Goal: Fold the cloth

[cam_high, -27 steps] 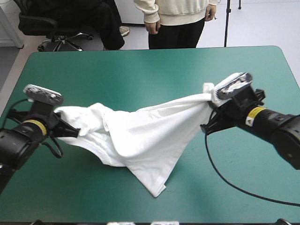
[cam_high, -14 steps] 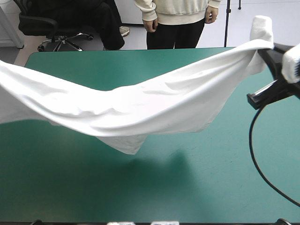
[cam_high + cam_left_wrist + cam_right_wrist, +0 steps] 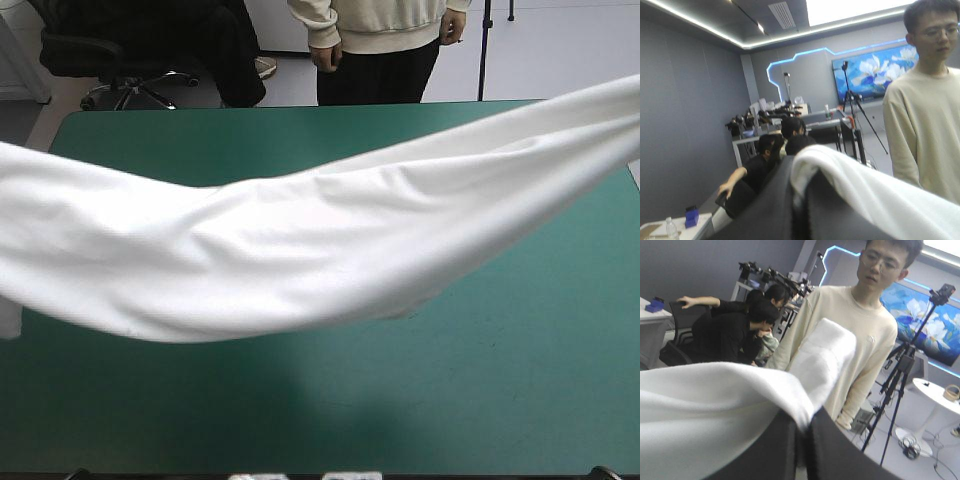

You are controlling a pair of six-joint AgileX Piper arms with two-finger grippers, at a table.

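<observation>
Between jaws of left gripper, T-shirt edge pinched, jaws nearly closed; right gripper likewise. Shirt slung between both, sagging above teal-green table. Risk: small pinch slips under pull, corner drops, shirt bunches

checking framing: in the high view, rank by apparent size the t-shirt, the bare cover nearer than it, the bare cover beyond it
Largest, too alike to rank: the T-shirt, lifted toward the camera, and the bare teal-green cover on its near side.
Smallest: the bare cover beyond it.
</observation>
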